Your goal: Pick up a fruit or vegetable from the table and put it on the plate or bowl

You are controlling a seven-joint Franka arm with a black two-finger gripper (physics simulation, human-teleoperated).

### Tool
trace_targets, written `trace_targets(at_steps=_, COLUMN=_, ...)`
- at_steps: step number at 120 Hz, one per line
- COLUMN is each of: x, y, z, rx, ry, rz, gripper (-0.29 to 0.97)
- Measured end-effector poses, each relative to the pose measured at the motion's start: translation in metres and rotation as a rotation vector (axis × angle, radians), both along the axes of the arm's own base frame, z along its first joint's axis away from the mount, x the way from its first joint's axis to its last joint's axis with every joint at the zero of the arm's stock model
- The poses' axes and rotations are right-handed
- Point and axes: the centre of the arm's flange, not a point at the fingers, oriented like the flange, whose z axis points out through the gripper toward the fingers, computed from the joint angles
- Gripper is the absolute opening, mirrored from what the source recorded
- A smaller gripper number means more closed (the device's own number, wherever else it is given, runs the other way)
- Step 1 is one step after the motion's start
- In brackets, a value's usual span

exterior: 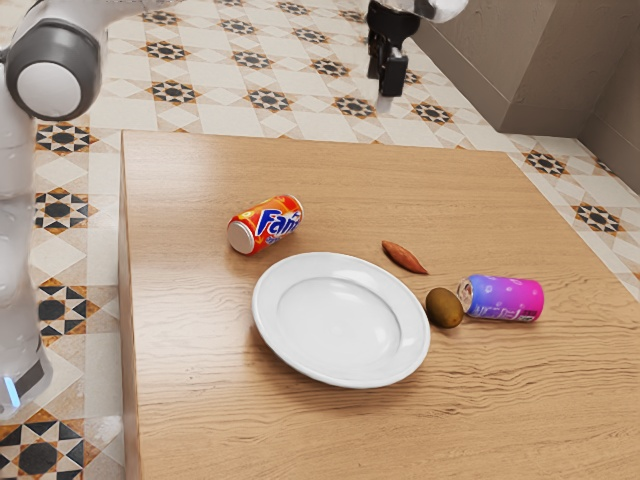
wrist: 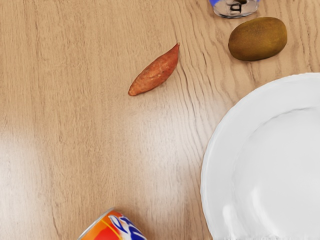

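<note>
Wooden table (exterior: 200,400), tiled floor (exterior: 250,60). Claw (exterior: 390,90) aloft, empty, gape unreadable. Step: approach. Next: descend over sweet potato (exterior: 404,257) near plate (exterior: 272,300).

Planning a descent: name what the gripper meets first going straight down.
Probably bare table, between the sweet potato, the Fanta can and the plate; the gripper hangs high above, so the exact spot is uncertain.

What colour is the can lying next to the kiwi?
The can is purple fading to pink; exterior view.
</note>
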Motion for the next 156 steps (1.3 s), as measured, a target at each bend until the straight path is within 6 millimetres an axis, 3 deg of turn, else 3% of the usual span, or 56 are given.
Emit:
trace_targets(at_steps=6, x=0.001, y=-0.029, z=-0.011, rx=0.005, ry=0.028, rz=-0.045, gripper=0.68)
trace_targets(at_steps=13, x=0.003, y=-0.043, z=-0.021, rx=0.011, ry=0.056, rz=-0.058, gripper=0.68)
trace_targets(at_steps=33, x=0.005, y=-0.042, z=-0.032, rx=0.013, ry=0.086, rz=-0.028, gripper=0.68)
trace_targets(at_steps=55, x=0.011, y=-0.055, z=-0.08, rx=-0.034, ry=0.219, rz=-0.049, gripper=0.68)
trace_targets(at_steps=80, x=0.003, y=-0.123, z=-0.097, rx=-0.003, ry=0.263, rz=-0.189, gripper=0.68)
trace_targets(at_steps=86, x=0.012, y=-0.117, z=-0.107, rx=0.008, ry=0.282, rz=-0.211, gripper=0.68)
trace_targets(at_steps=99, x=0.039, y=-0.075, z=-0.128, rx=-0.005, ry=0.318, rz=-0.229, gripper=0.68)
trace_targets(at_steps=118, x=0.051, y=-0.081, z=-0.134, rx=0.081, ry=0.308, rz=-0.396, gripper=0.68)
trace_targets(at_steps=132, x=0.062, y=-0.075, z=-0.139, rx=0.132, ry=0.298, rz=-0.526, gripper=0.68)
trace_targets(at_steps=142, x=0.07, y=-0.093, z=-0.153, rx=0.161, ry=0.3, rz=-0.686, gripper=0.68)
trace_targets(at_steps=156, x=0.065, y=-0.131, z=-0.164, rx=0.202, ry=0.301, rz=-0.911, gripper=0.68)
